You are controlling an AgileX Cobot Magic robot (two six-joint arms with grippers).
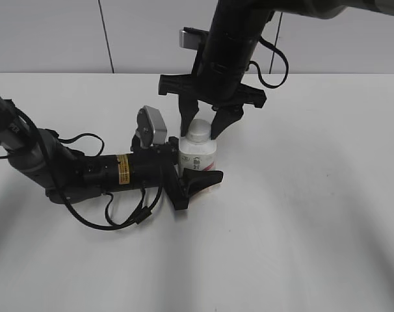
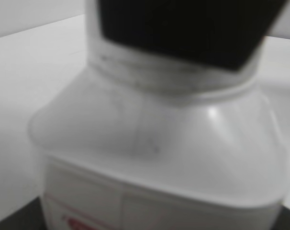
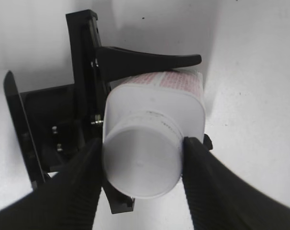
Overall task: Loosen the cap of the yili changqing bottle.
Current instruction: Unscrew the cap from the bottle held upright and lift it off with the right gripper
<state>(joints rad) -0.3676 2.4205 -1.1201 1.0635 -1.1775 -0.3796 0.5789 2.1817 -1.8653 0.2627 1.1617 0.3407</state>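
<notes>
The yili changqing bottle (image 1: 198, 158) stands upright on the white table, white with pink-red print. Its white cap (image 1: 199, 130) is on the neck. My left gripper (image 1: 189, 164) lies low, reaching in from the left, and is shut on the bottle's body. My right gripper (image 1: 201, 129) comes down from above with a finger on each side of the cap. In the right wrist view both ribbed fingers (image 3: 142, 167) stand beside the cap (image 3: 142, 160) above the bottle (image 3: 183, 96). The left wrist view shows the bottle's shoulder (image 2: 159, 143), blurred and very close, with a dark right finger (image 2: 183, 28) hiding the cap.
The left arm's body and loose black cables (image 1: 119, 211) lie on the table (image 1: 314, 227) left of the bottle. A pale wall (image 1: 54, 32) runs behind the table's far edge. The left gripper's far finger (image 3: 150, 60) shows along the bottle in the right wrist view.
</notes>
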